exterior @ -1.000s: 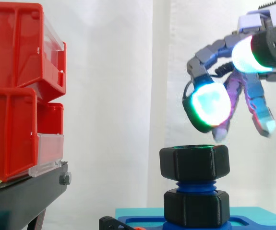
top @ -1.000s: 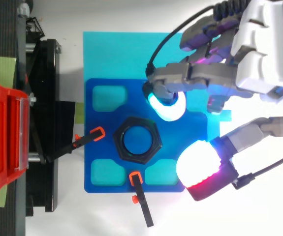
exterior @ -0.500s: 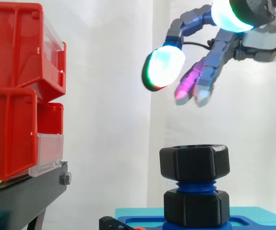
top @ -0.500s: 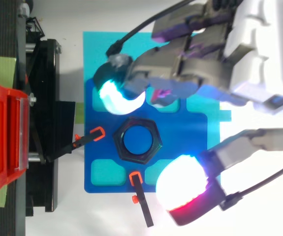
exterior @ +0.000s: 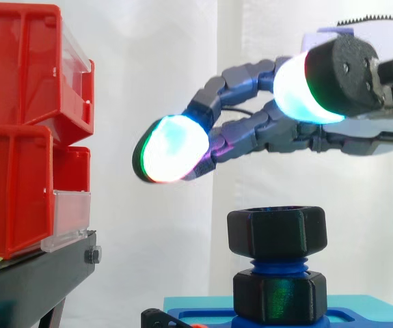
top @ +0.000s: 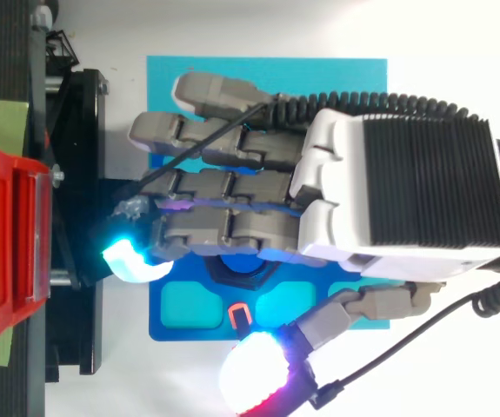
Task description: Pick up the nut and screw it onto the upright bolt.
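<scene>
A black hex nut (exterior: 277, 231) sits at the top of the upright blue bolt (exterior: 277, 263), above a second black hex piece (exterior: 278, 295) on the blue fixture (top: 167, 320). My hand (exterior: 346, 130) hovers palm down a short way above the nut without touching it. It is open: its fingers (top: 206, 187) stretch out straight to the left, one glowing fingertip (exterior: 172, 148) reaching past the nut toward the bins. The thumb pad (exterior: 302, 89) glows at the near side. From above, the hand (top: 406, 191) covers most of the nut; a sliver of the bolt (top: 241, 263) peeks out beneath the fingers.
Stacked red bins (exterior: 25, 123) stand on a black stand (exterior: 32, 280) at the left, close to the outstretched fingertips. The fixture rests on a cyan mat (top: 232, 69). An orange-tipped clamp (top: 239, 313) sits at the fixture's near edge.
The hand swung from the right of the nut to directly over it, rising then settling lower. Its fingers straightened and now point left, hiding the nut from above.
</scene>
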